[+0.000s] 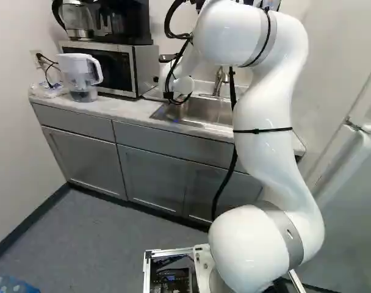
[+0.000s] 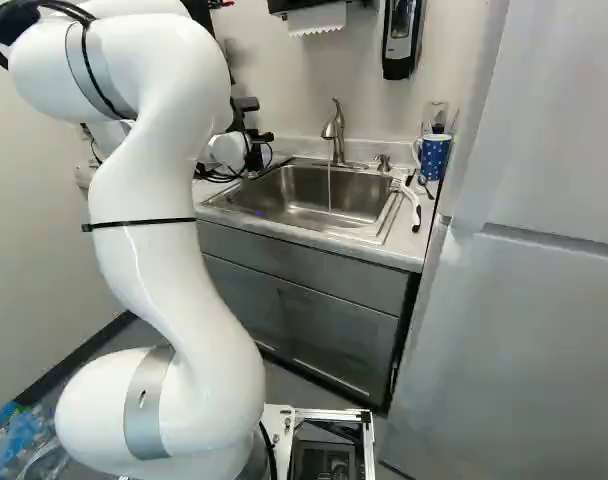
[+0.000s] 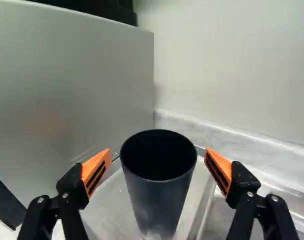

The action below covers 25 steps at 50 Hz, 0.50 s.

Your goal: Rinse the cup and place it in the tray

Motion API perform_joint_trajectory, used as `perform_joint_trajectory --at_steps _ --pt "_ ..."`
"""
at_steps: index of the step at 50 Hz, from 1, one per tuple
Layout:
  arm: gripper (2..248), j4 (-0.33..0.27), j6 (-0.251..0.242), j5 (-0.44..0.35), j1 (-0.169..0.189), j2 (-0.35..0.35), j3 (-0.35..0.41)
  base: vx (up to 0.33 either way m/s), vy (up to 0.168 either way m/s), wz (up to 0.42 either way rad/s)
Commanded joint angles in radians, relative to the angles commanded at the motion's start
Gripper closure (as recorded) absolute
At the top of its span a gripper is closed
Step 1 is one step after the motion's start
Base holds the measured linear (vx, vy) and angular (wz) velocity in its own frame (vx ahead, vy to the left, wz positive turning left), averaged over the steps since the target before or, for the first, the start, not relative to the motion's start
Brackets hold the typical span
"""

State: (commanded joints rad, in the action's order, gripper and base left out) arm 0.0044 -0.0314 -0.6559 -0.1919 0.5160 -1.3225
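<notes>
The dark cup (image 3: 159,210) is standing upright on the pale metal tray (image 3: 111,210), its round mouth opening upward and its long axis running steeply from rim to foot. From where I am looking, slantwise from above, I am seeing its dark inside and the near side of its wall.

I am holding my gripper (image 1: 163,67) beside the microwave (image 1: 129,67), on the sink's side of it. In the wrist view my two fingers are standing apart, one on each side of the cup, near its upper part. Neither orange pad (image 3: 96,169) is touching it, so I am not clamping anything; the gap on the microwave's side is looking wider than the one on the sink's side.

My arm (image 2: 174,260) is rising from its base joint in a tall bend, then reaching forward over the counter (image 1: 121,108). My wrist (image 2: 227,150) is hanging low at the end of the sink (image 2: 329,195) nearer the microwave, and I am aiming along the counter, tilted down, with the microwave's flat side to one side and the wall to the other.

At the sink a thin stream of water is falling from the faucet (image 2: 334,130).
</notes>
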Motion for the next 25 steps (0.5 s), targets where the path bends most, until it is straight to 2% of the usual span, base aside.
perform_joint_trajectory --at_steps 25 --pt "3 0.0 0.0 0.0 0.0 -0.028 -0.019 0.0 0.0 0.0"
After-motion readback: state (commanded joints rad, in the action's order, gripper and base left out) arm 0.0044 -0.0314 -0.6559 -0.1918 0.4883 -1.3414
